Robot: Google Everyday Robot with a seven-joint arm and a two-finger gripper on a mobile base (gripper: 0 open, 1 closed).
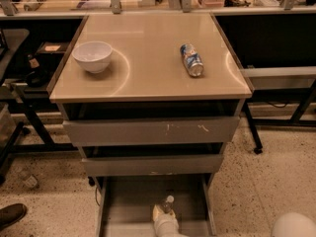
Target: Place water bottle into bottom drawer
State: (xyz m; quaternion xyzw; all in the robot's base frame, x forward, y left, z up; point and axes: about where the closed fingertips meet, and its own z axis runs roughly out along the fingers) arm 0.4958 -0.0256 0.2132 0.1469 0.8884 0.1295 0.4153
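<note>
Your gripper (164, 217) low inside bottom drawer (128, 201), against water bottle (169, 202) for set-down; grip state: cannot tell.

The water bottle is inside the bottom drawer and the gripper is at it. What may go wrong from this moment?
1. The water bottle seems to stand upright in the bottom drawer, with the gripper at its lower part. Being tall, it may topple when the gripper leaves.
2. The middle drawer juts out just above, so an arm rising carelessly might strike its front.
</note>
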